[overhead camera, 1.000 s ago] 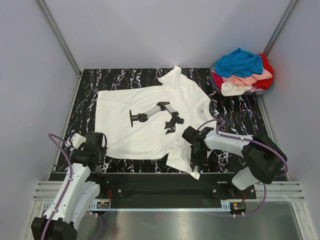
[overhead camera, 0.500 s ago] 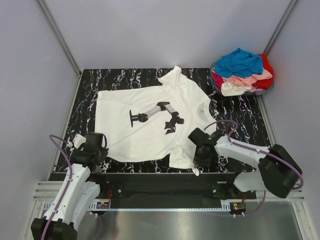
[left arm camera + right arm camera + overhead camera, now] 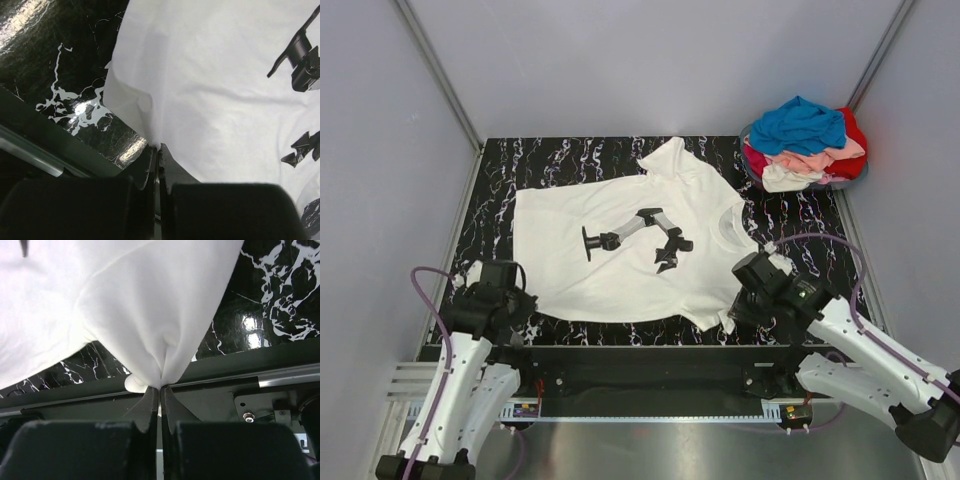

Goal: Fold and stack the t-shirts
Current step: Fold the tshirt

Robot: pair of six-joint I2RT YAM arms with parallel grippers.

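The white tee point(image 3: 620, 250) lies spread print-up on the tabletop point(image 3: 800, 230), collar toward the right. The left claw point(image 3: 157, 150) is pinched tight on the near hem corner. The right claw point(image 3: 160, 389) is pinched tight on the near sleeve, with cloth gathered into a tuck at its tips. The pile point(image 3: 805, 140) of coloured tees sits at the far right corner. The step looks like the first lengthwise fold. To do it well, both claws should lift together, just enough to clear the cloth. They should carry the near edge away evenly, taut between them, and lay it parallel to the far edge before letting go.
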